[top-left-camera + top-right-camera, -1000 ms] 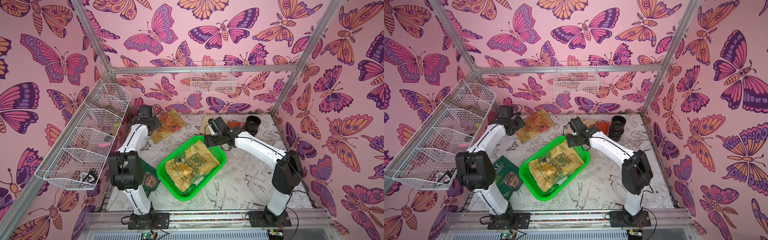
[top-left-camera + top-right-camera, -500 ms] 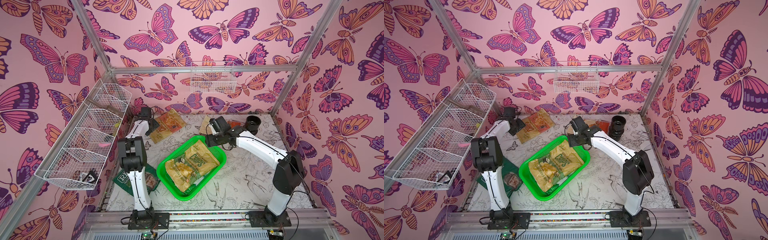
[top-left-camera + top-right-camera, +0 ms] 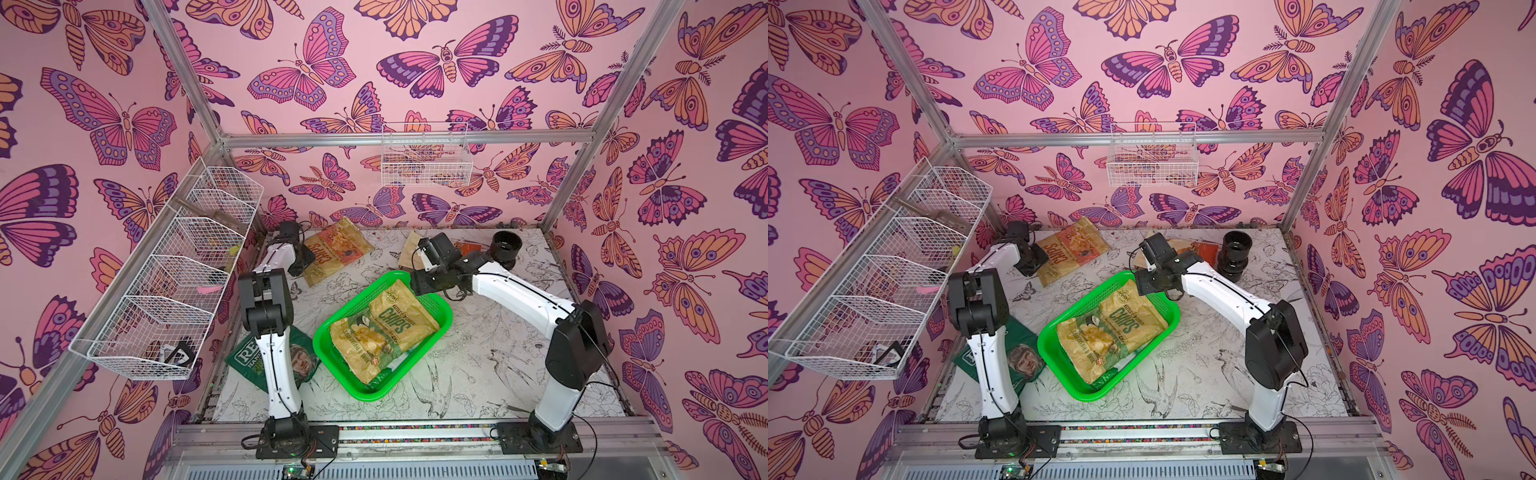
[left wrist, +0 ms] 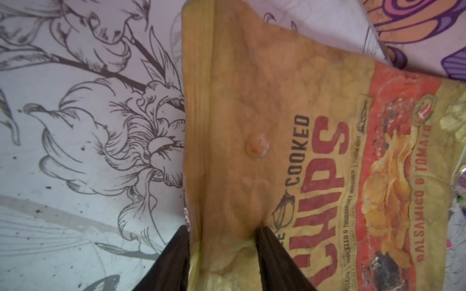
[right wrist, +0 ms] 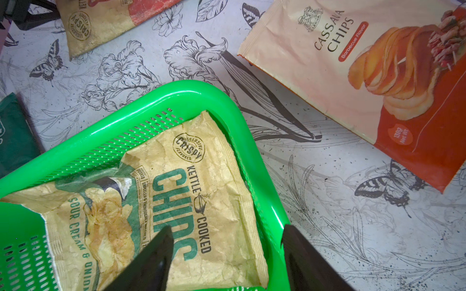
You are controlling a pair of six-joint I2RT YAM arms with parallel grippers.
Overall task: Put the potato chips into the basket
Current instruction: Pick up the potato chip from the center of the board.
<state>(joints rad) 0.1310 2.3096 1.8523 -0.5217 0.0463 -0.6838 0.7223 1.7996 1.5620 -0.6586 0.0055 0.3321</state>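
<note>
Move: the left arm has lowered its gripper toward the table, its elbow now closer to the back-left corner than a second ago, and its jaws have drawn inward. The right arm has barely stirred.
Left gripper (image 4: 223,243): down on the sealed edge of the red-lettered chips bag (image 3: 338,251). One finger is at the bag's rim and the other presses into its face, and the foil is puckered between them. It's a pinch on that edge.
Red-lettered chips bag: flat on the table (image 3: 478,374) by the back wall, left of centre and well apart from the basket (image 5: 201,92). Not in yet!
Right gripper (image 5: 227,228): fingers partly open, holding nothing, hanging over the basket's far corner. One finger is above the bag inside and the other is out past the rim.
Basket: sits at an angle mid-table in both top views.
Green-lettered chips bag (image 3: 390,328): already inside the basket, lying face up, crumpled, filling most of the floor.
Cassava chips bag (image 5: 353,75): cream and orange, flat on the table just beyond the basket's far corner and not touching it. In a top view the right wrist covers most of it.
Dark green bag (image 3: 245,361): on the table at front left, partly under the left arm, outside the basket.
Black cylinder (image 3: 506,249): upright at the back right, near the cassava bag.
</note>
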